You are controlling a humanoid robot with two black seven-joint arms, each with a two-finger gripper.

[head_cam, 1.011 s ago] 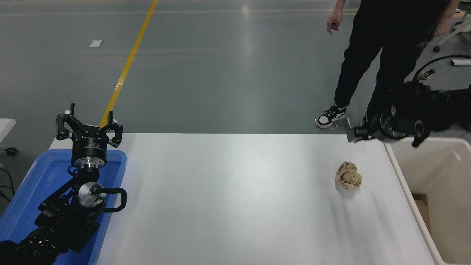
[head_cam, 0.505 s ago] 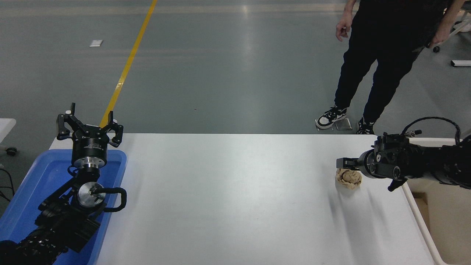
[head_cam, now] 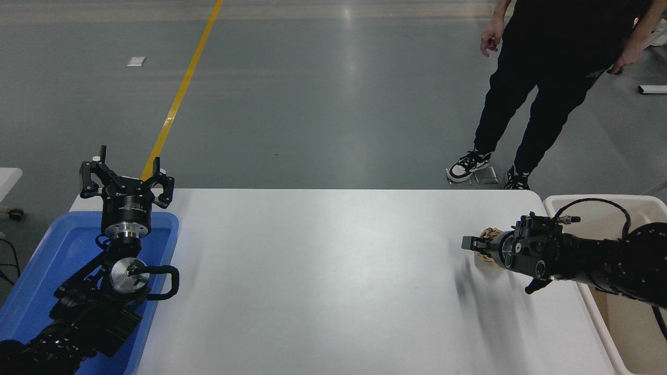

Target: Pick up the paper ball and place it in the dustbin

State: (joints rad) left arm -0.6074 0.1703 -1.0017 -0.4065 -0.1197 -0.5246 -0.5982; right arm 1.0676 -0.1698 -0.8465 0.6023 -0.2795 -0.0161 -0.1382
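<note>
At the table's right end: the paper ball (head_cam: 488,249) lies on the white table (head_cam: 323,276), mostly hidden behind the right gripper (head_cam: 475,245).
Right gripper: low over the ball; whether its jaws are spread or pinching cannot be told.
Dustbin (head_cam: 615,200): beside the table's right edge.
Left gripper (head_cam: 125,177): parked over the blue tray (head_cam: 36,260), fingers spread.
Person (head_cam: 542,78): standing beyond the far edge.

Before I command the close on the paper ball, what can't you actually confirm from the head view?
- Paper ball: mostly hidden behind the right gripper; contact unreadable.
- Right jaws: seen end-on, so their opening can't be told.
- Dustbin: cut off by the right edge and covered by the arm.
</note>
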